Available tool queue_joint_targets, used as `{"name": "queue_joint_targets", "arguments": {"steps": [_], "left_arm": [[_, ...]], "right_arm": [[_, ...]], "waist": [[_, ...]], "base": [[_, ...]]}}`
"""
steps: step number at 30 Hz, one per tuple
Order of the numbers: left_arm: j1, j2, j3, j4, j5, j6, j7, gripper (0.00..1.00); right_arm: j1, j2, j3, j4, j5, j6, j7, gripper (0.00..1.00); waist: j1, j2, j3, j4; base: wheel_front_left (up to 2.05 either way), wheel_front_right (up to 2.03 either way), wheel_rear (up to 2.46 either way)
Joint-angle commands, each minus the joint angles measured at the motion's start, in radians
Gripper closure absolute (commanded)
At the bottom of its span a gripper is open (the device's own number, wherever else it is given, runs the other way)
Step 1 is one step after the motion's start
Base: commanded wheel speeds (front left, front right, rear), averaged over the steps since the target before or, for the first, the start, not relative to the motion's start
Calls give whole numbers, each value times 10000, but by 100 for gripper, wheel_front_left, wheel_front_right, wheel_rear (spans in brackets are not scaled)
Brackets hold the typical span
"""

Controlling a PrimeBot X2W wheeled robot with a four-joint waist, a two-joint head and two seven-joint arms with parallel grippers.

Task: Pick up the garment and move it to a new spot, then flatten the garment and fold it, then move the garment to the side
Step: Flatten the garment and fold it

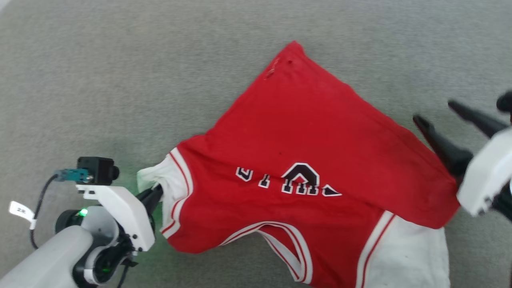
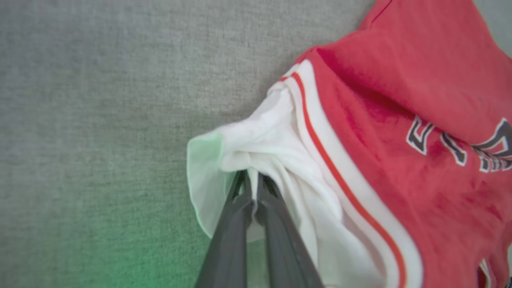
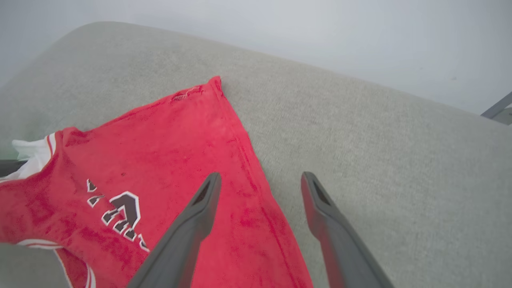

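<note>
Grey cloth surface (image 1: 120, 80): bears garment (image 1: 312, 132), a red T-shirt with white sleeves, striped trim and dark lettering. Long axis collar to hem: collar nearest robot, hem corner pointing away. Left gripper (image 1: 157, 193): clamped on its white sleeve. Right gripper (image 1: 435, 111): fingers spread, empty, at garment's right edge.

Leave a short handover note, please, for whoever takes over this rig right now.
Left end effector: shut on the white sleeve of the red T-shirt.
Right end effector: open and empty, poised over the shirt's side edge.
T-shirt: lies print-up on the grey fabric surface, roughly spread, with uneven edges.
Done: it appears to be laid out at its spot.
Left: flatten it, fold it, move it aside.
</note>
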Motion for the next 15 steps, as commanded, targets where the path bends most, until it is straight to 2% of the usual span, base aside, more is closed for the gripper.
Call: {"name": "queue_joint_targets", "arguments": {"steps": [1,6,9,15], "left_arm": [[-2,-106,-148,100,-9,-31,42,100],[-323,-545,-342,302,179,-268,149,100],[-562,-814,-459,534,293,-435,220,100],[-974,-1430,-650,1038,417,-762,254,100]], "right_arm": [[-272,-20,144,172,21,0,-181,0],[-1830,-159,1149,1852,195,0,-745,0],[-2909,-435,1922,3197,337,0,-959,0],[-4892,-474,3167,6368,679,-2,-1364,0]], "waist": [[0,0,9,215],[0,0,70,878],[0,0,124,1318],[0,0,289,2118]], "base": [[0,0,0],[0,0,0],[0,0,0],[0,0,0]]}}
